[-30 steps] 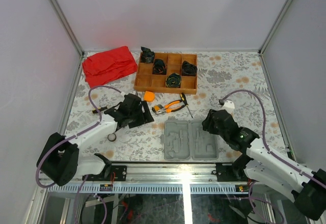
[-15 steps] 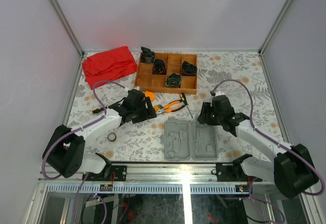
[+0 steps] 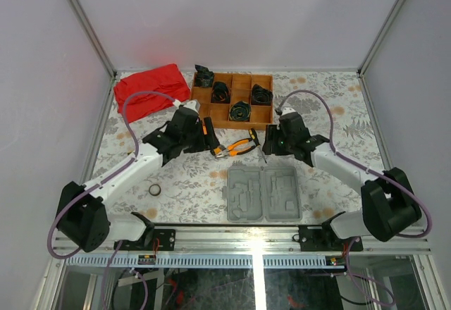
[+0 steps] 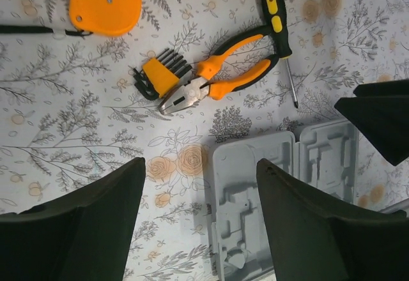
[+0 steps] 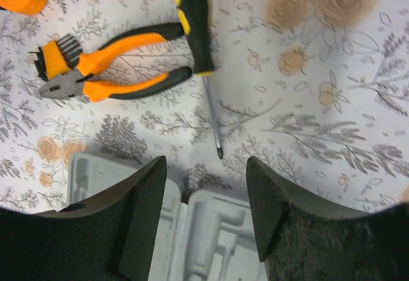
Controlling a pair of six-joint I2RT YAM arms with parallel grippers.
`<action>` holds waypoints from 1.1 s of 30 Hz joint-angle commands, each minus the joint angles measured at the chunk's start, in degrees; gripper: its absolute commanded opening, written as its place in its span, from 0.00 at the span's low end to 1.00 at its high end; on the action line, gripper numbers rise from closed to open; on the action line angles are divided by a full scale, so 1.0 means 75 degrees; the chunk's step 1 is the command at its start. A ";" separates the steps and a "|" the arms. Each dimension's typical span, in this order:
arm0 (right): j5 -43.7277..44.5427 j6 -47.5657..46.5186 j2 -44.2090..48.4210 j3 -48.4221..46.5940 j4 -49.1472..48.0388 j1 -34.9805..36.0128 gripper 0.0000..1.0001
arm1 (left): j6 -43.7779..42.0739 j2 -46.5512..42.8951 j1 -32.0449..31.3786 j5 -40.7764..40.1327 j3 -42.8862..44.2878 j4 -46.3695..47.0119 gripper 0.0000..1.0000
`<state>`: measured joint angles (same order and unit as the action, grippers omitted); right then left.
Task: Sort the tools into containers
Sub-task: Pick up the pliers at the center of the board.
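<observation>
Both arms advanced toward pliers; left pincer, right pincer both open (case rim near screwdriver tip).

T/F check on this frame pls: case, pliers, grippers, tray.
1. The flat grey plastic hinged case lies open, its recesses empty. True.
2. The orange-handled pliers sit inside the case. False: they lie on the floral table cover beyond it.
3. The left gripper holds the black-and-yellow screwdriver. False: it is open and empty, as is the right gripper; the screwdriver lies on the cover.
4. The brown wooden compartment tray holds black coiled bundles. True.
</observation>
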<state>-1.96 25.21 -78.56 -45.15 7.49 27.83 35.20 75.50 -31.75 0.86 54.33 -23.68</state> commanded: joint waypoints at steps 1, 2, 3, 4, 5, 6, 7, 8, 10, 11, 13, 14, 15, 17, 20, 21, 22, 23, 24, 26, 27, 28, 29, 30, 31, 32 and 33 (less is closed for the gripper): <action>0.0698 0.0070 -0.0420 -0.1005 0.0050 0.0546 0.60 | -0.0857 -0.0199 0.0032 -0.0559 0.0285 -0.0723 0.69; 0.0768 0.0044 -0.0534 -0.1156 0.0078 0.0669 0.60 | -0.0939 -0.0201 0.0046 -0.0716 0.0270 -0.0815 0.69; 0.0793 -0.0027 -0.0642 -0.1279 0.0080 0.0788 0.60 | -0.1007 -0.0200 0.0055 -0.0830 0.0247 -0.0913 0.69; 0.0780 -0.0164 -0.0751 -0.1370 0.0032 0.0913 0.60 | -0.1098 -0.0191 0.0071 -0.0911 0.0235 -0.0996 0.69; 0.0701 -0.0394 -0.0860 -0.1443 -0.0083 0.0973 0.61 | -0.1146 -0.0205 0.0073 -0.1011 0.0225 -0.1068 0.69; 0.0509 -0.0771 -0.0979 -0.1533 -0.0223 0.1002 0.61 | -0.1175 -0.0273 0.0079 -0.1126 0.0171 -0.1118 0.69; 0.0175 -0.1227 -0.1127 -0.1637 -0.0336 0.1019 0.62 | -0.1186 -0.0337 0.0074 -0.1213 0.0095 -0.1130 0.69; -0.0200 -0.1782 -0.1295 -0.1797 -0.0302 0.1023 0.62 | -0.1164 -0.0421 0.0073 -0.1313 0.0039 -0.1137 0.69; -0.0744 -0.2658 -0.1650 -0.2135 -0.0161 0.1023 0.63 | -0.1130 -0.0548 0.0064 -0.1493 0.0028 -0.1282 0.69; -0.0965 -0.3003 -0.1804 -0.2321 -0.0034 0.1023 0.63 | -0.1122 -0.0645 0.0072 -0.1612 0.0027 -0.1379 0.69; -0.1373 -0.3590 -0.2120 -0.2767 0.0258 0.1023 0.64 | -0.1105 -0.0892 0.0073 -0.1901 -0.0064 -0.1507 0.69; -0.1565 -0.3856 -0.2292 -0.2960 0.0401 0.1023 0.65 | -0.1113 -0.1029 0.0073 -0.2038 -0.0150 -0.1536 0.69; -0.1778 -0.4131 -0.2508 -0.3135 0.0571 0.1023 0.65 | -0.1107 -0.1177 0.0076 -0.2200 -0.0218 -0.1576 0.69; -0.2141 -0.4763 -0.2921 -0.3480 0.0952 0.1024 0.66 | -0.1111 -0.1377 0.0072 -0.2470 -0.0198 -0.1740 0.70; -0.2346 -0.5349 -0.3396 -0.3900 0.1514 0.1023 0.66 | -0.1082 -0.1563 0.0073 -0.2963 -0.0072 -0.2091 0.71; -0.2352 -0.5469 -0.3531 -0.3986 0.1610 0.1023 0.67 | -0.1081 -0.1611 0.0073 -0.3002 -0.0051 -0.2183 0.71; -0.2361 -0.5554 -0.3653 -0.4069 0.1685 0.1023 0.68 | -0.1089 -0.1648 0.0070 -0.3020 -0.0054 -0.2256 0.71; -0.2389 -0.5628 -0.3757 -0.4148 0.1766 0.1033 0.70 | -0.1098 -0.1698 0.0072 -0.3021 -0.0096 -0.2283 0.71; -0.2415 -0.5674 -0.3853 -0.4222 0.1825 0.1035 0.71 | -0.1097 -0.1750 0.0073 -0.3021 -0.0171 -0.2288 0.71; -0.2444 -0.5793 -0.3974 -0.4299 0.1859 0.1072 0.72 | -0.1085 -0.1795 0.0065 -0.3050 -0.0315 -0.2256 0.72; -0.2446 -0.5858 -0.4035 -0.4319 0.1864 0.1089 0.73 | -0.1084 -0.1788 0.0072 -0.3034 -0.0308 -0.2253 0.72; -0.2452 -0.5928 -0.4084 -0.4345 0.1878 0.1109 0.73 | -0.1083 -0.1732 0.0073 -0.3013 -0.0281 -0.2250 0.72; -0.2451 -0.5998 -0.4142 -0.4390 0.1915 0.1125 0.73 | -0.1084 -0.1676 0.0073 -0.3027 -0.0281 -0.2225 0.72; -0.2438 -0.6063 -0.4216 -0.4432 0.1973 0.1138 0.73 | -0.1075 -0.1624 0.0067 -0.3031 -0.0294 -0.2209 0.72; -0.2426 -0.6121 -0.4288 -0.4491 0.2033 0.1149 0.73 | -0.1071 -0.1553 0.0071 -0.3027 -0.0303 -0.2193 0.72; -0.2398 -0.6167 -0.4359 -0.4566 0.2091 0.1162 0.73 | -0.1072 -0.1496 0.0073 -0.3001 -0.0306 -0.2197 0.72; -0.2386 -0.6213 -0.4422 -0.4613 0.2130 0.1178 0.73 | -0.1071 -0.1428 0.0067 -0.2995 -0.0296 -0.2196 0.72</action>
<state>-18.55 -17.82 -110.59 -75.75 21.58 35.66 27.88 63.44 -31.70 -19.92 52.58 -40.14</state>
